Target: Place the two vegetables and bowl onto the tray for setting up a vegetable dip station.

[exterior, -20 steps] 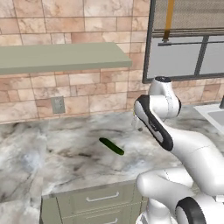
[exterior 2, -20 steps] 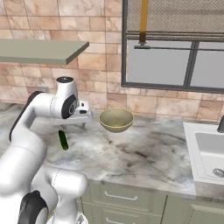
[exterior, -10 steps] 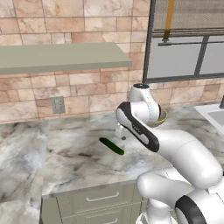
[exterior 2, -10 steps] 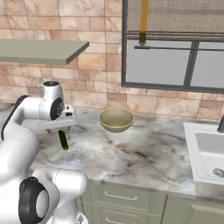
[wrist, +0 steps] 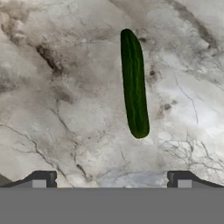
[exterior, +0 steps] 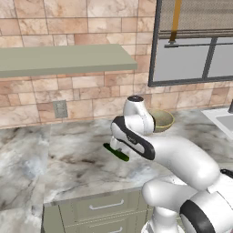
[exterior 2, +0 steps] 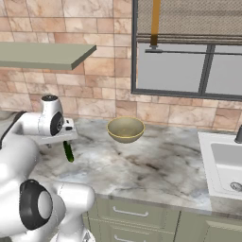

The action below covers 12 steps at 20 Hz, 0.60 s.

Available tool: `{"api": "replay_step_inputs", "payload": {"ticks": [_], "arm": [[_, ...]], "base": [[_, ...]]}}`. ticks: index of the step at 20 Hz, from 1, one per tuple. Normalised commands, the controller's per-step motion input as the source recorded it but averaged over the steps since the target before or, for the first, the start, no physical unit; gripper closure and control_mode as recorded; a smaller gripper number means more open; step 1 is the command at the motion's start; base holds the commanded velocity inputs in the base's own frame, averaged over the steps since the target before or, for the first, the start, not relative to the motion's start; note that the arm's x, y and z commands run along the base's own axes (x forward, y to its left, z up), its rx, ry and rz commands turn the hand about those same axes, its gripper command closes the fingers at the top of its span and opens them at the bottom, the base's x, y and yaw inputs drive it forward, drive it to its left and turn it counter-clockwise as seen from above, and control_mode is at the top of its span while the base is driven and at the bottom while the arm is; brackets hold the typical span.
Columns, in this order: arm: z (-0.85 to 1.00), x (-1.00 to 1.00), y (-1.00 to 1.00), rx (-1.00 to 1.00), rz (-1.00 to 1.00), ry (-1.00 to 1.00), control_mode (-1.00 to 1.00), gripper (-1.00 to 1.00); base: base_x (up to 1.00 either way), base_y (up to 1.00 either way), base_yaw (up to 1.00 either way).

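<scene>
In the left base view the arm bends low over the marbled surface (exterior: 68,159), and the gripper (exterior: 119,146) hangs just above a dark green cucumber (exterior: 115,152) that lies flat on the surface; the arm hides part of the cucumber, so I cannot tell from this side whether the fingers touch it. Behind the arm, near the brick wall, the bowl (exterior: 163,120) stands upright on the surface, partly covered by the arm. A sink (exterior: 223,120) is at the far right. In the right base view the gripper (exterior 2: 65,140) is at the left, directly over the upper end of the cucumber (exterior 2: 69,151), which points toward the front edge of the surface. The bowl (exterior 2: 125,129) stands well apart to the right of the cucumber, open side up, and the sink (exterior 2: 227,163) is farther right, set into the surface (exterior 2: 151,165). In the hand view the two finger tips (wrist: 40,180) stand wide apart at the bottom corners, with nothing between them. The cucumber (wrist: 134,83) lies on the surface (wrist: 65,109) ahead of the gripper (wrist: 111,180), a little to the right of the middle, its length running away from the tips and slightly tilted. Its near end is apart from both tips.
</scene>
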Motion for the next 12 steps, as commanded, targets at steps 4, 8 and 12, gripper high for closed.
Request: {"api": "replay_step_inputs", "payload": {"ticks": [4,8,12], "arm": [[-0.22,0.48,0.0,0.0,0.0,0.0,-1.0,-1.0],[-0.35,0.39,0.04,0.0,0.0,0.0,-1.0,-1.0],[-0.35,0.41,0.05,0.0,0.0,0.0,-1.0,-1.0]], "base": [[0.0,0.0,0.0],[0.0,0.0,0.0],[0.0,0.0,0.0]]}}
